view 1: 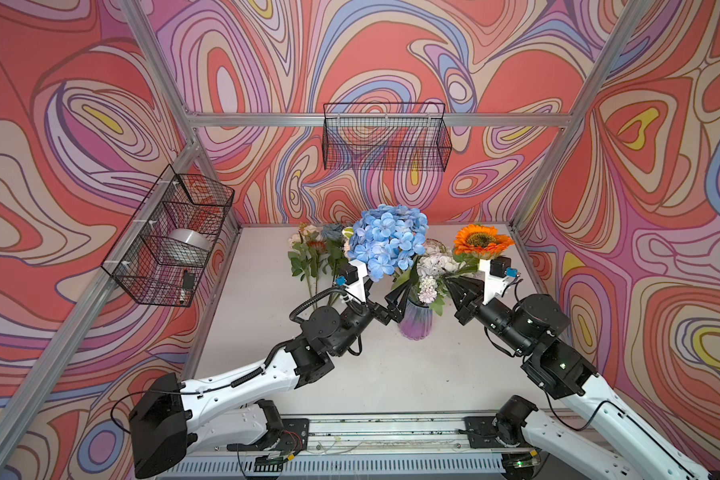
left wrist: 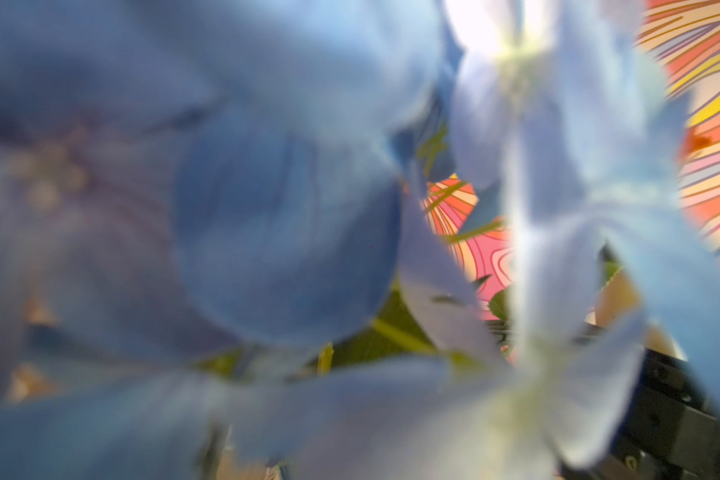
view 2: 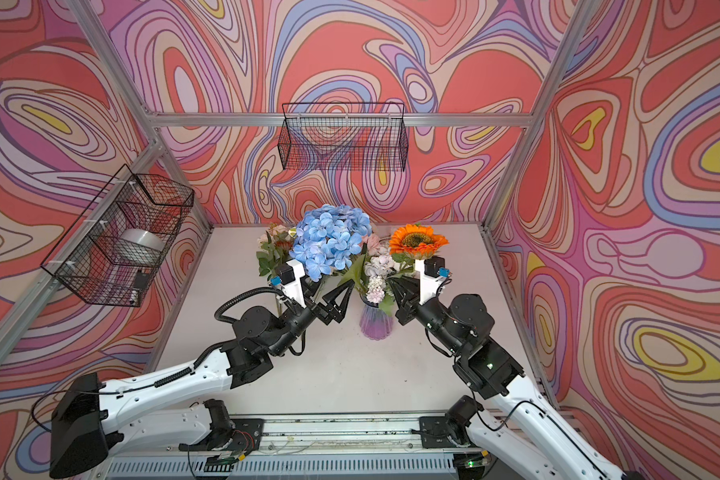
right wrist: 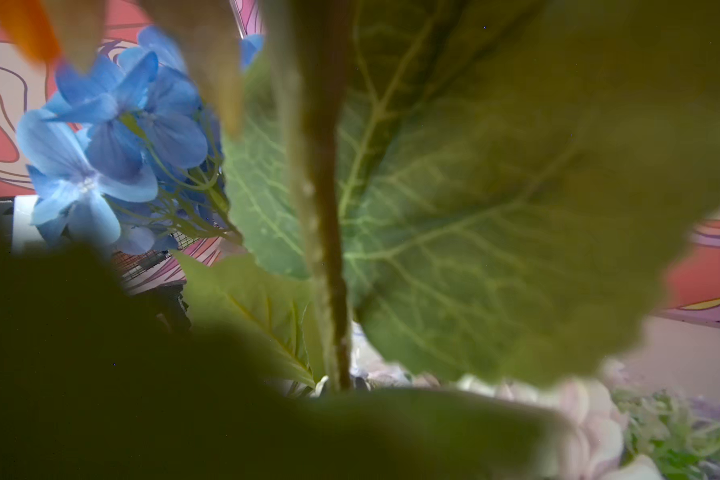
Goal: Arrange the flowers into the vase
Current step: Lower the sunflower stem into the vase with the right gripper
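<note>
A ribbed purple vase [view 1: 414, 322] [view 2: 376, 326] stands mid-table holding lilac clusters [view 1: 428, 289] and pale blooms [view 1: 433, 262]. The blue hydrangea [view 1: 385, 241] [view 2: 331, 241] rises just left of it, and its blurred petals [left wrist: 287, 228] fill the left wrist view. My left gripper [view 1: 400, 297] [view 2: 344, 299] is open beside the vase mouth, under the hydrangea. The right gripper [view 1: 449, 284] [view 2: 395, 286] is shut on the green stem [right wrist: 325, 208] of the orange sunflower [view 1: 481, 239] [view 2: 418, 239]. A leaf [right wrist: 474, 208] hides its jaws in the right wrist view. I cannot tell whether the stem's lower end is in the vase.
More flowers [view 1: 314, 253] [view 2: 273, 249] lie at the table's back left. A wire basket [view 1: 385, 137] hangs on the back wall. A second basket [view 1: 171, 237] on the left wall holds a white bowl. Patterned walls enclose the white table [view 1: 267, 332].
</note>
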Controlling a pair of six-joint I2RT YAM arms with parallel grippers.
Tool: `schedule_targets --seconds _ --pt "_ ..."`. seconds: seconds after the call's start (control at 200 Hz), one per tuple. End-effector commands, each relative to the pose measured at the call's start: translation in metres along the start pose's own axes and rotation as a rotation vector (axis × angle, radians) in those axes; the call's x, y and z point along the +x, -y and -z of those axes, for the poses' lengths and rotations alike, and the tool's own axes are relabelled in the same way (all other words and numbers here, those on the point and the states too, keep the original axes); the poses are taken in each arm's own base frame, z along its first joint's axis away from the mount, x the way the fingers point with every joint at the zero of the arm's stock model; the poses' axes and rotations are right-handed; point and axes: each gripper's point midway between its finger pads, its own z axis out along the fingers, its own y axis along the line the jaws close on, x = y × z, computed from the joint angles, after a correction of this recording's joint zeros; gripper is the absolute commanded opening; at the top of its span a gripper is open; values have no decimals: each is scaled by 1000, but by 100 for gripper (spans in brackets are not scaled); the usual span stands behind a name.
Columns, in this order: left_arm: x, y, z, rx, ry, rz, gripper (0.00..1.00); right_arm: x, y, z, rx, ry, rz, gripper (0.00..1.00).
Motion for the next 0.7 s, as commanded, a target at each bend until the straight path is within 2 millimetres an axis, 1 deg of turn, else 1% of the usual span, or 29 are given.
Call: schedule_targets --seconds 0.0,0.1,0.17,0.31,0.526,0.611,0.681,0.696 --pt "-8 -5 4 -34 35 0 100 18 -4 -1 -28 -76 -58 9" --pt "-7 -7 4 -46 36 -2 100 40 7 -6 16 -131 -72 9" --pt "-7 -7 3 -45 35 -3 100 51 14 -9 45 -159 -69 9" --pt "-8 -7 3 -49 35 -6 100 63 24 -14 88 -180 -52 11" --pt "-8 -11 4 -72 37 -9 100 76 30 -15 114 -219 -44 17" --pt "-10 -15 5 -91 44 -11 100 75 30 -12 117 -218 -48 23" --pt "-11 -19 8 -107 50 -14 100 70 28 -8 115 -211 -53 33" --pt "-11 -19 9 -110 49 -16 100 70 28 -7 116 -211 -56 36"
